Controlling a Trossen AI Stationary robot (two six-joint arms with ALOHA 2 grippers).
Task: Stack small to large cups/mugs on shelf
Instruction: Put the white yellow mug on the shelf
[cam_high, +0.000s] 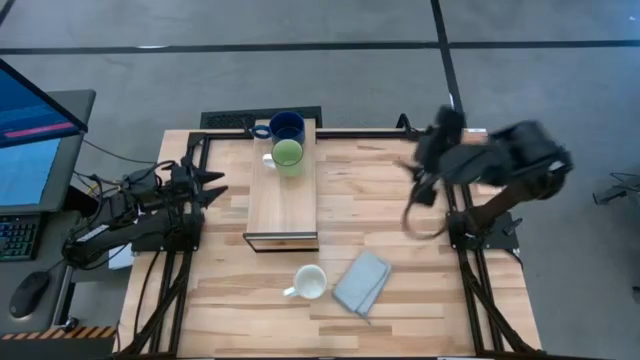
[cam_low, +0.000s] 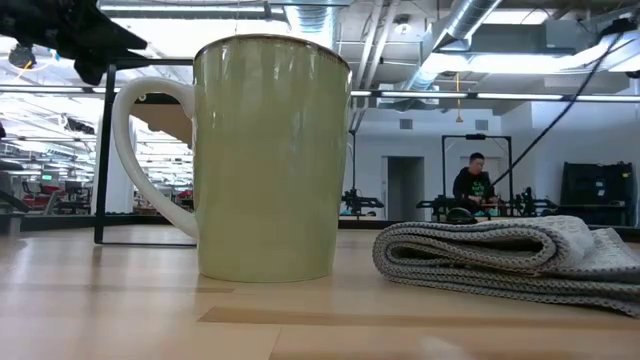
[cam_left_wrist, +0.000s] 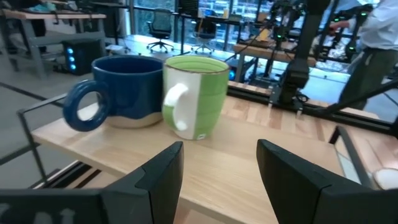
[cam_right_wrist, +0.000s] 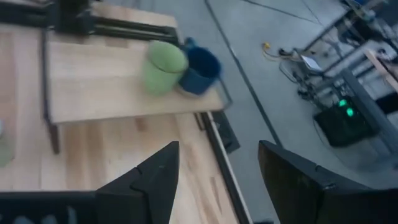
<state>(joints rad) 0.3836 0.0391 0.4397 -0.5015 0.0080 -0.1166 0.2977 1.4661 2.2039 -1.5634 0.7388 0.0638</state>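
Observation:
The light-wood shelf (cam_high: 283, 190) stands at the table's far edge, left of the middle. A dark blue mug (cam_high: 287, 126) and a light green mug (cam_high: 288, 155) stand upright side by side on its far end; both also show in the left wrist view, the blue mug (cam_left_wrist: 127, 90) and the green mug (cam_left_wrist: 198, 96). An olive green mug (cam_high: 309, 283) stands upright on the tabletop near the front edge, close in the low view (cam_low: 265, 160). My left gripper (cam_high: 218, 188) is open and empty left of the shelf. My right gripper (cam_high: 420, 172) is open and empty, raised right of the shelf.
A folded grey-blue cloth (cam_high: 361, 282) lies right of the olive green mug, also in the low view (cam_low: 500, 255). Black frame rails run along the table's left, right and far edges. A person sits in the room beyond the table (cam_low: 472, 180).

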